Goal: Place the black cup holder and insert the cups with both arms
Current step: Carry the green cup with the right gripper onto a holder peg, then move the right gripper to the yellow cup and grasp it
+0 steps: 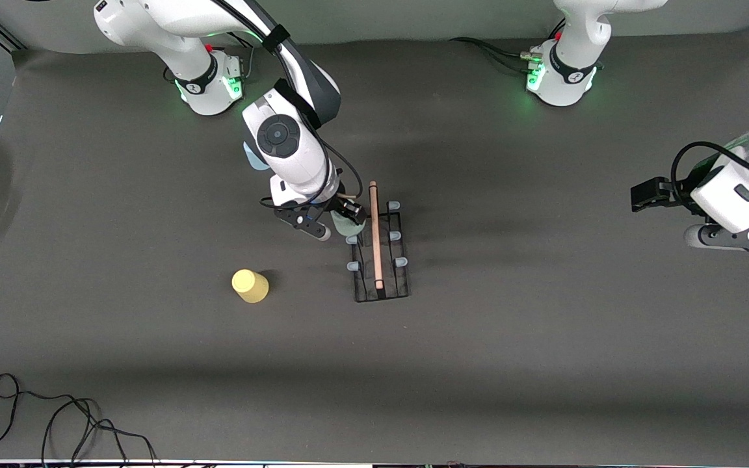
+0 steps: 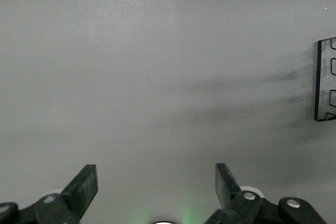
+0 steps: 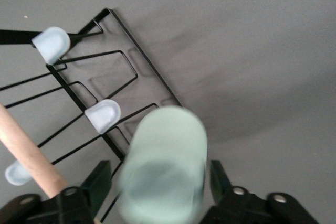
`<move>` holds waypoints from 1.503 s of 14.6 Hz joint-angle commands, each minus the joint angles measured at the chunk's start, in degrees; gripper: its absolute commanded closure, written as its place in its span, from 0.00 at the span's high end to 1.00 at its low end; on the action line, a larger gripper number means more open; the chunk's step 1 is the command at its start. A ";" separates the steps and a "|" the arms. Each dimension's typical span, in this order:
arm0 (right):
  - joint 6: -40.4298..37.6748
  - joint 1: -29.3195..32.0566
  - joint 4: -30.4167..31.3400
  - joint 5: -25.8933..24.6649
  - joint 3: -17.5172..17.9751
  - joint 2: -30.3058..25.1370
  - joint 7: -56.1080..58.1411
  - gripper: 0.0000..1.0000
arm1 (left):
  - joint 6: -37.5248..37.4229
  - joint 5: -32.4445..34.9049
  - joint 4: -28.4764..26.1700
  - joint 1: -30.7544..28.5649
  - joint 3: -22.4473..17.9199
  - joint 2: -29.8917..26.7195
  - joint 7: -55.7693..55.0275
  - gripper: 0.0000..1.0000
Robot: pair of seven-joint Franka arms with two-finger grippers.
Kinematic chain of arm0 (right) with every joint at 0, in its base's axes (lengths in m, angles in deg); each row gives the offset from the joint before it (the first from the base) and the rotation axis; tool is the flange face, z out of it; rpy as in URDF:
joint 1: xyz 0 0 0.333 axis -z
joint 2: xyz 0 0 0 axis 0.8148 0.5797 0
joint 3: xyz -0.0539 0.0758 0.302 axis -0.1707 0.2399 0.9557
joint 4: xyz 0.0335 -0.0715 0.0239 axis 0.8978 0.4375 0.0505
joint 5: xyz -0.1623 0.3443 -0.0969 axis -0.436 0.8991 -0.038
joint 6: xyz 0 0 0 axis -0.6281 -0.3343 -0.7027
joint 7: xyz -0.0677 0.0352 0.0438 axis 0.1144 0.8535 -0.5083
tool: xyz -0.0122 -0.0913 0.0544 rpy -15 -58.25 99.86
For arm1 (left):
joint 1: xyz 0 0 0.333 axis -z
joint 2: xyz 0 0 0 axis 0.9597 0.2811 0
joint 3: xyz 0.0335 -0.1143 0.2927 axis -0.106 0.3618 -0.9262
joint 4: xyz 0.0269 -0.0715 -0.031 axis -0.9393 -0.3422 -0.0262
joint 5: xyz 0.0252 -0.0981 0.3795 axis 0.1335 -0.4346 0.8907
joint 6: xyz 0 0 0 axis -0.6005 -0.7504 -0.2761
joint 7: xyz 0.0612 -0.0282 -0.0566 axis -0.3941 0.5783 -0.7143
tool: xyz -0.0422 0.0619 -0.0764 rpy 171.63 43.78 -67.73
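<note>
Yellow cup waits on bench; right pincer loosens around grey-green cup at holder; lift straight. Left pincer idles open.

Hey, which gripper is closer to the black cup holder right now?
Right. The right gripper is at the black cup holder, open around the grey-green cup by its pegs. The left gripper waits open toward the left arm's end of the table.

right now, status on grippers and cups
Right gripper open around grey-green cup at black cup holder. Left gripper open, waiting at its end. Yellow cup on table.
</note>
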 commanded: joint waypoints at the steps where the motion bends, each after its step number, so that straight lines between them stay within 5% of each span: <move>1: -0.55 0.04 -2.26 0.28 -0.75 -1.05 -1.03 1.00 | 1.03 -0.02 -0.79 0.12 -0.29 -0.75 -0.92 1.00; 4: -2.83 0.22 -3.14 -0.42 -3.91 -2.55 4.04 1.00 | 1.13 -0.02 -0.79 -0.76 -0.38 -0.75 -0.31 1.00; 10: -6.53 1.44 -5.52 0.54 -16.39 -0.71 28.81 1.00 | 0.60 -0.02 -0.88 -0.76 -0.38 -1.01 -0.39 1.00; 15: -4.25 10.58 -6.75 6.49 -16.58 5.52 45.52 1.00 | 0.42 -0.02 -0.97 -0.85 -0.38 -1.10 -0.39 1.00; 22: -0.56 11.03 -6.31 10.65 -16.40 12.03 49.60 1.00 | 0.33 -0.02 -0.88 -0.76 -0.38 -1.19 -0.39 1.00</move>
